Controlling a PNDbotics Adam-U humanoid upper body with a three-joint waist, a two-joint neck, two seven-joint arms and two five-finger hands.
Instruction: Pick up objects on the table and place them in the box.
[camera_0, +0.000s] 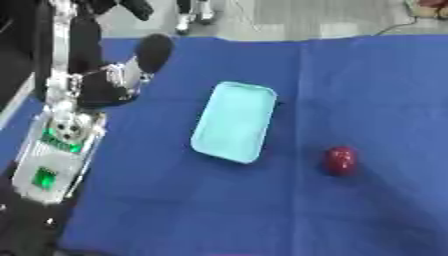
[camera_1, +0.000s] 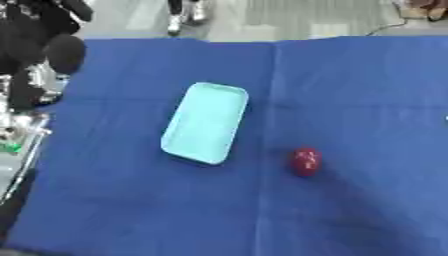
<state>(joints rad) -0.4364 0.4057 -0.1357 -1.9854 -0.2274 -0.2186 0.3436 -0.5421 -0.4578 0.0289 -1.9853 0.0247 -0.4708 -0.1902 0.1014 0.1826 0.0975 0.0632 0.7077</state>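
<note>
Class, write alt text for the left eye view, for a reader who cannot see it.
A light blue tray lies empty on a blue tablecloth, with a small red object apart to its right. The robot's left arm comes in along the left edge; its hand can be made out at the upper left.

A blue cloth (camera_1: 157, 210) covered the table from edge to edge, and a crease ran down it just right of the middle. Past the table's far edge lay a pale grey floor (camera_0: 289, 17), evenly lit, with no hard shadows on it. A dark cable (camera_0: 398, 27) trailed across that floor towards the far right corner, where something reddish (camera_0: 430, 7) sat, too blurred to name. At the far edge, left of centre, a person's feet in light shoes (camera_0: 194, 17) stood on the floor.
</note>
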